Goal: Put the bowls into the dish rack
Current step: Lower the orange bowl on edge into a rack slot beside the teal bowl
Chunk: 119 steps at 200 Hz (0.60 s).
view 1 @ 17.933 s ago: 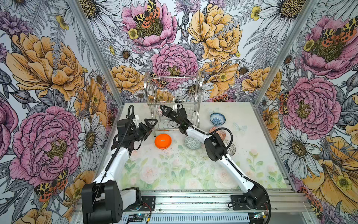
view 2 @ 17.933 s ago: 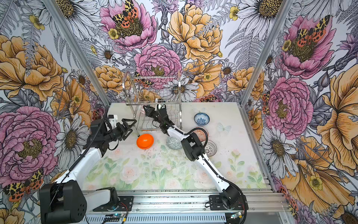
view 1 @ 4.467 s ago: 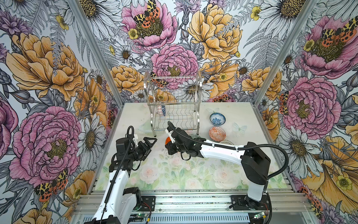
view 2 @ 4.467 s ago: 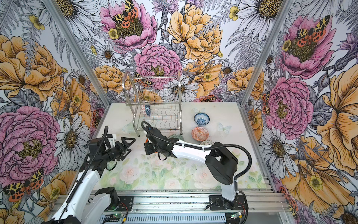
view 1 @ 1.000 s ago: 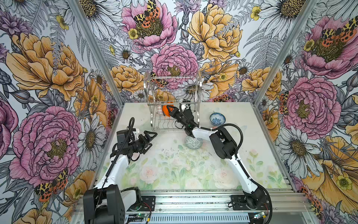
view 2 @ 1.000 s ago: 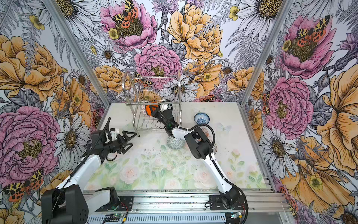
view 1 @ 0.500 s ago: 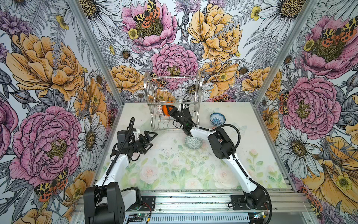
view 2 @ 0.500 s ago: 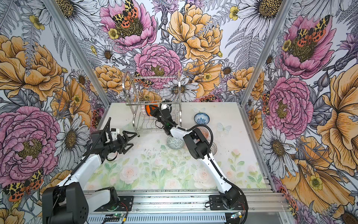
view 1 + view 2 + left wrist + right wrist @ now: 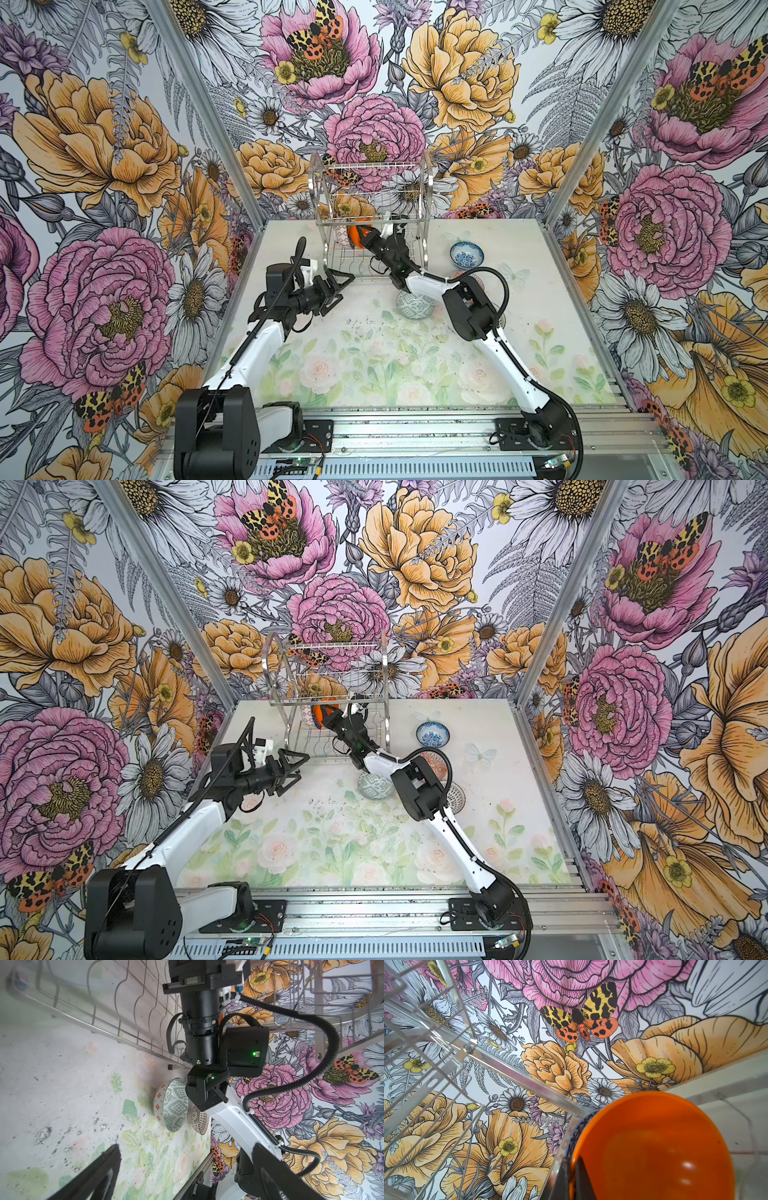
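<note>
In both top views the dish rack [image 9: 372,195] [image 9: 328,675] stands at the back of the mat. My right gripper [image 9: 360,233] [image 9: 328,715] reaches into its lower tier, shut on the rim of the plain orange bowl [image 9: 354,237] [image 9: 321,716] [image 9: 654,1147]. The right wrist view shows both fingers [image 9: 579,1178] pinching that rim. A navy-white zigzag bowl [image 9: 341,237] [image 9: 574,1132] stands on edge in the rack just beside it. My left gripper [image 9: 343,286] [image 9: 298,766] hovers open and empty in front of the rack's left end.
On the mat lie the grey-green bowl [image 9: 414,304] [image 9: 171,1105], the blue-white floral bowl [image 9: 466,254], the orange-red patterned bowl [image 9: 440,764] and the black-lattice bowl [image 9: 456,798] [image 9: 198,1120], the last two partly behind my right arm. Walls close in on three sides.
A few seconds ago my right gripper held the orange bowl low over the mat; it has carried it into the rack's lower tier. Over the last second both my grippers have moved a little.
</note>
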### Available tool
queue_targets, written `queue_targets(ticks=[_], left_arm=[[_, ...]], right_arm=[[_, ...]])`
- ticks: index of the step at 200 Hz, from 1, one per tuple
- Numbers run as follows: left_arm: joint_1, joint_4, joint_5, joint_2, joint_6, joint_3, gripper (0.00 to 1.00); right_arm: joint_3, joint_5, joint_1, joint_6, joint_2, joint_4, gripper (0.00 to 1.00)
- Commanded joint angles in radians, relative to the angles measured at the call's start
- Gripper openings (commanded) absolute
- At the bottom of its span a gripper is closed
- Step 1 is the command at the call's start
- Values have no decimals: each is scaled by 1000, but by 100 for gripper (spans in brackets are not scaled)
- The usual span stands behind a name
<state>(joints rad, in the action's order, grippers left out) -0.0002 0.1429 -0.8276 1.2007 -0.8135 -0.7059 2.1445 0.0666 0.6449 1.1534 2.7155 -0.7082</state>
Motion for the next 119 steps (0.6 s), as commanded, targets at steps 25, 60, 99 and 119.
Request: queue_targets(ticks=[25,60,99,119], left_arm=[[-45,-31,57,25,3,-71,99],[-57,-18,138,12,1,-78,99],[-121,2,307,-15,11,-84,99],[-140,-19,334,-2,-6,-84,99]], right_arm=[[60,-4,-16,15,44,-30,0],[78,9,-22,11,60,-30,0],[84,13,-26,10,67,-30,0],[84,17,-27,10,67,-30,0]])
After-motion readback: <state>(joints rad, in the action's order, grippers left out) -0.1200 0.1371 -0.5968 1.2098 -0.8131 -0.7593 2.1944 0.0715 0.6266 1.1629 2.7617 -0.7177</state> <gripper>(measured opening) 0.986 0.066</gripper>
